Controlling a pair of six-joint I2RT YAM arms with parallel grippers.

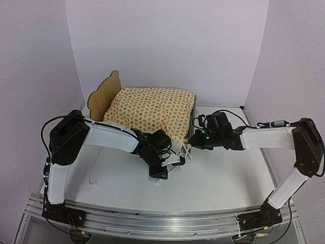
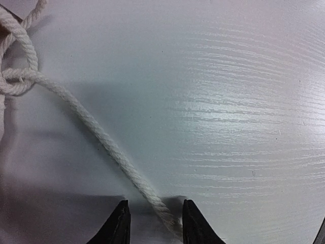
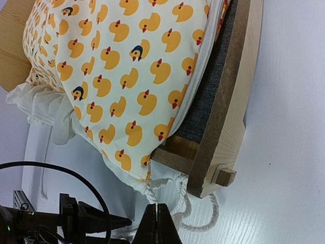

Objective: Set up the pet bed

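Observation:
The pet bed (image 1: 103, 96), light plywood with a scalloped headboard, stands at the back left. The duck-print cushion (image 1: 152, 109) lies on it and hangs over the near side. In the right wrist view I see the footboard (image 3: 231, 101), the grey fabric base (image 3: 205, 96) and the cushion (image 3: 127, 66). My left gripper (image 1: 177, 160) is low at the bed's near corner. It is open (image 2: 154, 223), with a white tie cord (image 2: 91, 124) lying between its fingers on the table. My right gripper (image 3: 158, 221) is shut, its tips right at the cords (image 3: 203, 223) under the footboard corner.
A white ruffled fabric (image 3: 38, 101) sticks out from under the cushion. A knot of cord (image 2: 15, 81) lies at the left of the left wrist view. The left gripper (image 3: 96, 221) shows close beside my right fingertips. White walls enclose the white table (image 1: 223, 178).

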